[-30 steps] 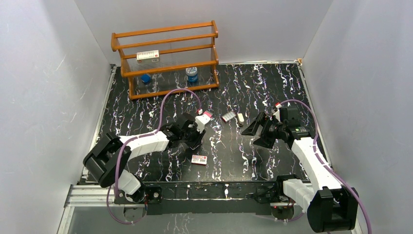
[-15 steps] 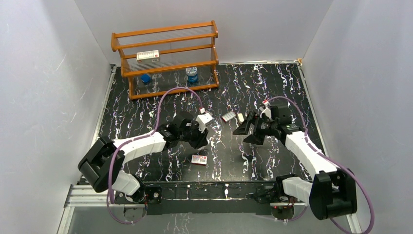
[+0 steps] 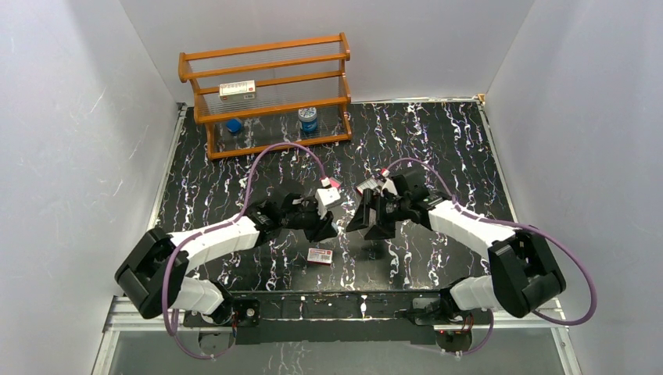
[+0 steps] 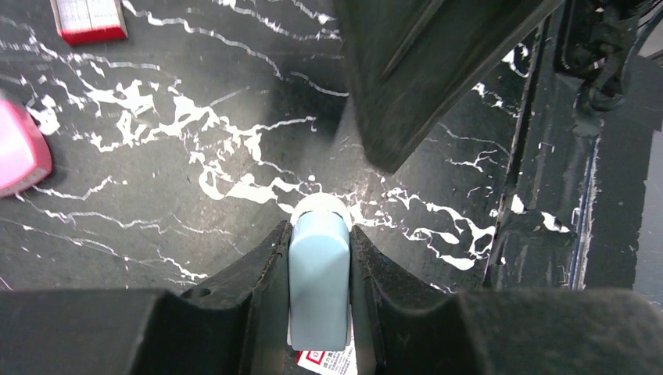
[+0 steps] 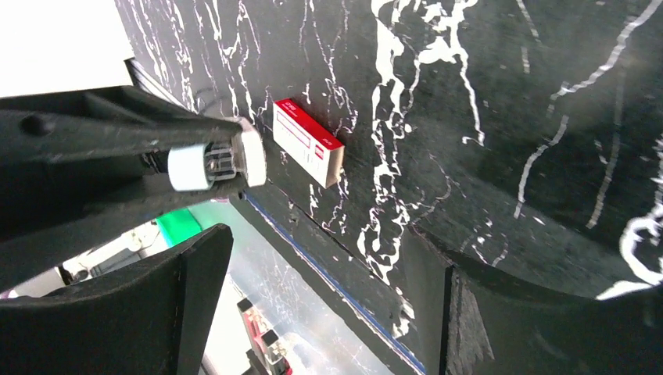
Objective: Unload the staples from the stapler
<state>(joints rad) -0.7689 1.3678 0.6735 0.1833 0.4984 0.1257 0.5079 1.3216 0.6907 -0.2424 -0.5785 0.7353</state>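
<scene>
The light teal-blue stapler [image 4: 318,273] stands upright between the fingers of my left gripper [image 4: 318,234], which is shut on its sides. A red-and-white label shows under it. In the right wrist view its white and silver end [image 5: 234,160] pokes out from the left gripper's fingers. My left gripper [image 3: 326,223] is near the table's middle in the top view. My right gripper [image 3: 369,216] hangs just to its right, open wide with nothing between its fingers [image 5: 320,258]. One of its fingers [image 4: 422,78] looms just beyond the stapler.
A red-and-white box [image 3: 320,255] lies just in front of the grippers. Another box [image 3: 365,187] lies behind them, partly covered by the right arm. A pink block [image 4: 19,152] sits off to the left of the stapler. A wooden shelf [image 3: 266,94] stands at the back left.
The right arm has swung left across the table until its open gripper is next to the left gripper. The left gripper has edged slightly right, still holding the stapler.
</scene>
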